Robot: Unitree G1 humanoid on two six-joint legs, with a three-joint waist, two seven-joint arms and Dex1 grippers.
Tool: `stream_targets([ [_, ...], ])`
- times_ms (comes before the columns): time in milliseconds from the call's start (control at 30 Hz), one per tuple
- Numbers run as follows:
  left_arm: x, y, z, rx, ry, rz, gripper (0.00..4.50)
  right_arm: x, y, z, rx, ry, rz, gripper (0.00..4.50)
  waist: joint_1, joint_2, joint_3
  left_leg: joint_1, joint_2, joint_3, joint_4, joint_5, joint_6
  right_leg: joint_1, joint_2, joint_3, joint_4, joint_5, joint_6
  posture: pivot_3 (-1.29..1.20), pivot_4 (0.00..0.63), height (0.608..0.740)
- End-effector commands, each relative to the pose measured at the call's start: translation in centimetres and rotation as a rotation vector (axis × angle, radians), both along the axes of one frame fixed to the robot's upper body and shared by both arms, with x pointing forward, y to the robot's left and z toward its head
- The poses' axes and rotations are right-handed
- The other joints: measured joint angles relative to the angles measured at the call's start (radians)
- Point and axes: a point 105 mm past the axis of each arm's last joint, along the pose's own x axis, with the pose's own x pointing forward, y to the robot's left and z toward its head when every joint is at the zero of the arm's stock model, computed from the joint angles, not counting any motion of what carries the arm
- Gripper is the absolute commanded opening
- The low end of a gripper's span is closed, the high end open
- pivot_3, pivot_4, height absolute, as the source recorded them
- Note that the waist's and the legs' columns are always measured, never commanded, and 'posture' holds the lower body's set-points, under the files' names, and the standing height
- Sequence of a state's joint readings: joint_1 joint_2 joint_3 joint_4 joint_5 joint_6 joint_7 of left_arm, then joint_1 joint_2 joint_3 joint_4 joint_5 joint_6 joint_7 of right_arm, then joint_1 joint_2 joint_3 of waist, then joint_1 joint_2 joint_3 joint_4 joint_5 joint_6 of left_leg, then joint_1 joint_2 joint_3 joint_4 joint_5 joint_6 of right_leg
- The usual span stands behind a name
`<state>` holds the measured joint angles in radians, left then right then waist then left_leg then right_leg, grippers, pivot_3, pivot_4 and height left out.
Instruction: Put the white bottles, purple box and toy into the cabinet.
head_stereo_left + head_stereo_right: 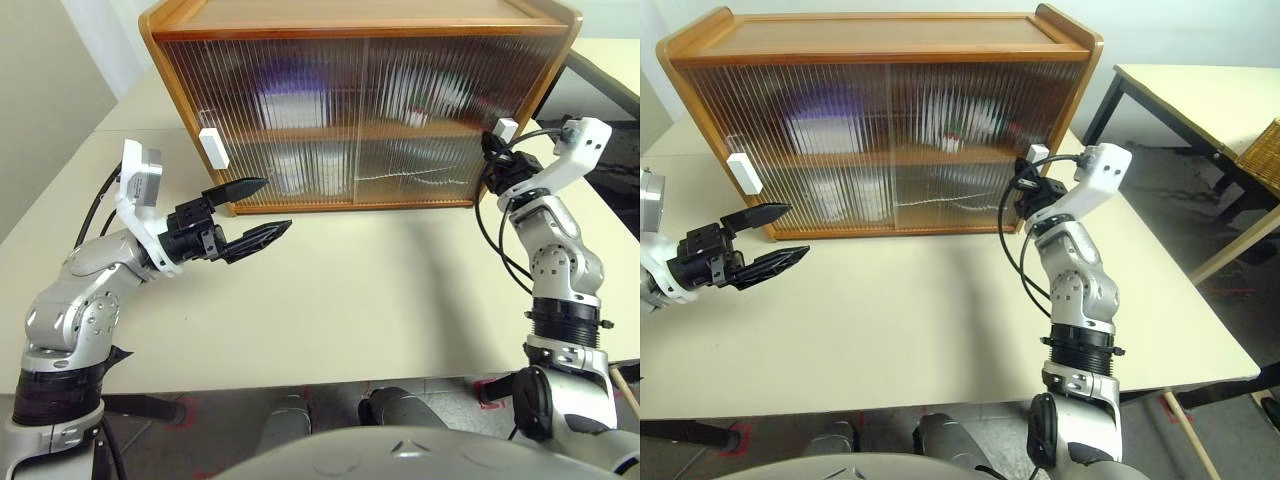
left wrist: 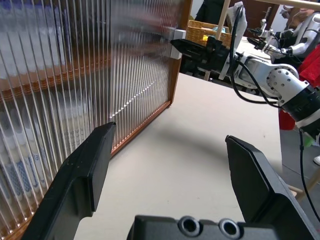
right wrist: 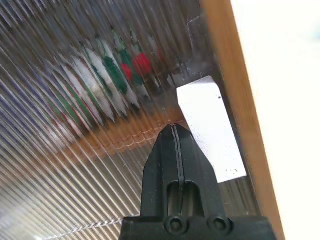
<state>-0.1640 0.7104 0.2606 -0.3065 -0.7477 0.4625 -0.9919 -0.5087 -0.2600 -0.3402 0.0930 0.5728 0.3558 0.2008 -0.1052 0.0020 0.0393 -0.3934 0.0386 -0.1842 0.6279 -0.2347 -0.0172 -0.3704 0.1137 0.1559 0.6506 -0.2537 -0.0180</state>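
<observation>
The orange-brown cabinet [image 1: 350, 20] stands at the back of the table with both ribbed sliding doors drawn across its front. Through the doors I make out blurred shapes: the purple box [image 1: 820, 120] on the upper shelf at left, the toy [image 3: 115, 70] in red and green on the upper shelf further right, and white bottles [image 1: 855, 195] on the lower shelf at left. My right gripper [image 3: 173, 127] is shut, its tip right at the white handle [image 3: 210, 125] on the right door's edge. My left gripper [image 1: 277, 204] hangs open and empty before the cabinet's left side, below the left handle [image 1: 212, 147].
The cream table [image 1: 380, 290] stretches out in front of the cabinet. A second table [image 1: 1200, 90] stands to the right across a gap, and a wicker basket [image 1: 1265, 150] sits at the far right edge.
</observation>
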Motion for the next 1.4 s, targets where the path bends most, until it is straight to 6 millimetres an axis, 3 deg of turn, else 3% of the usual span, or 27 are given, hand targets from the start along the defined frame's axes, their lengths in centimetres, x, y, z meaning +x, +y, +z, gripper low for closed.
stream_targets([
  [33,0.0,0.3,-0.3,0.011,0.001,0.009,4.5,0.2,-2.4,0.4,-0.025,0.0,-0.085,0.01,0.003,0.0,0.0,-0.001,0.0,0.0,0.0,0.0,0.0,0.0,0.0,0.0,0.0,-0.001,0.001,-0.16,0.057,0.74],
  [133,0.0,0.7,-0.2,0.008,-0.002,0.024,4.5,0.2,-2.6,0.7,-0.02,-0.005,-0.073,0.01,0.005,0.0,0.0,-0.002,-0.001,0.0,0.003,0.0,0.0,0.001,-0.001,0.0,-0.001,0.0,0.004,-0.16,0.055,0.74],
  [233,-0.3,1.1,-0.4,0.007,0.008,0.046,4.5,0.0,-0.5,0.7,0.019,0.015,0.095,0.01,0.006,0.0,0.0,-0.004,-0.002,-0.001,0.007,0.0,0.0,0.0,-0.002,0.001,-0.001,0.0,0.002,-0.16,0.058,0.74],
  [300,-0.6,1.0,-0.6,0.016,0.019,0.048,4.5,-2.0,2.3,0.4,0.022,0.044,0.349,0.17,0.006,0.0,0.0,-0.004,-0.002,0.0,0.008,0.0,0.0,0.0,-0.002,0.001,-0.001,-0.002,-0.002,-0.16,0.057,0.74],
  [367,-0.9,1.4,-0.7,0.019,0.03,0.058,4.5,-4.0,3.1,-0.4,-0.012,0.088,0.5,0.58,0.006,0.0,0.0,-0.005,-0.003,0.001,0.008,0.0,0.0,0.001,-0.002,0.0,-0.001,-0.004,-0.004,-0.16,0.064,0.74],
  [467,-1.4,2.9,-1.4,0.016,0.057,0.108,4.5,-5.4,0.6,-1.3,-0.033,0.117,0.471,1.61,0.004,0.0,0.001,-0.005,-0.011,0.005,0.007,-0.001,-0.003,0.002,0.002,-0.001,-0.001,-0.007,-0.006,-0.16,0.082,0.74],
  [567,-1.9,5.2,-1.3,-0.097,0.096,0.207,4.5,-6.8,-1.8,-1.3,-0.039,0.104,0.443,2.77,-0.001,0.001,0.006,-0.005,-0.011,0.006,0.005,-0.001,-0.003,0.001,0.002,0.0,-0.001,-0.007,0.004,-0.18,0.091,0.74],
  [667,-1.9,8.4,0.4,-0.22,0.122,0.316,4.5,-8.3,-3.7,-1.2,-0.024,0.081,0.473,3.89,-0.006,-0.001,0.008,-0.005,-0.01,0.007,0.003,-0.001,-0.003,0.001,0.002,0.001,-0.001,-0.01,0.005,-0.21,0.098,0.74],
  [733,-1.4,11.1,0.1,-0.246,0.172,0.416,4.5,-8.6,-6.0,-2.3,-0.077,0.106,0.431,4.46,-0.008,-0.001,0.009,-0.005,-0.009,0.006,0.002,-0.001,-0.003,0.001,0.002,0.002,-0.001,-0.015,-0.003,-0.21,0.098,0.74],
  [867,-1.0,14.0,-3.2,-0.04,0.191,0.523,4.5,-7.8,-9.7,-3.3,-0.143,0.114,0.301,4.46,-0.016,0.0,0.009,-0.003,-0.004,0.003,0.001,-0.001,-0.003,0.001,0.0,0.004,-0.001,-0.015,-0.004,-0.2,0.078,0.74],
  [1000,0.7,19.0,-6.5,0.121,0.162,0.872,4.5,-5.7,-14.6,-4.0,-0.216,0.086,0.038,4.46,-0.027,0.002,0.008,-0.003,-0.005,0.003,0.001,-0.001,-0.003,0.001,-0.002,0.006,-0.001,-0.013,-0.002,-0.16,0.063,0.74],
  [1067,1.1,21.3,-6.6,0.138,0.137,1.025,4.5,-4.4,-15.5,-4.1,-0.219,0.07,-0.033,4.46,-0.03,0.002,0.008,-0.003,-0.004,0.003,0.002,-0.001,-0.002,0.0,-0.002,0.006,-0.001,-0.008,0.003,-0.11,0.054,0.74],
  [1133,1.7,22.7,-5.4,0.122,0.086,1.115,4.5,-3.3,-16.0,-4.2,-0.193,0.062,-0.094,4.46,-0.026,0.001,0.008,-0.003,-0.002,0.003,0.002,0.0,-0.001,0.0,-0.002,0.005,-0.001,0.0,0.001,-0.06,0.053,0.74],
  [1233,1.8,23.4,-4.2,0.118,0.046,1.16,4.5,-2.4,-16.0,-4.2,-0.162,0.053,-0.127,4.46,-0.005,0.0,0.008,-0.001,-0.001,0.003,0.001,0.001,0.001,0.001,0.0,0.004,-0.001,0.005,-0.005,-0.03,0.075,0.74],
  [1400,0.1,23.8,-4.5,0.137,0.054,1.175,4.5,-3.1,-17.2,-4.7,-0.172,0.059,-0.178,4.46,0.029,0.0,0.016,0.01,-0.001,0.004,-0.004,0.002,0.002,0.01,0.001,0.006,-0.001,0.001,-0.005,-0.02,0.1,0.74],
])
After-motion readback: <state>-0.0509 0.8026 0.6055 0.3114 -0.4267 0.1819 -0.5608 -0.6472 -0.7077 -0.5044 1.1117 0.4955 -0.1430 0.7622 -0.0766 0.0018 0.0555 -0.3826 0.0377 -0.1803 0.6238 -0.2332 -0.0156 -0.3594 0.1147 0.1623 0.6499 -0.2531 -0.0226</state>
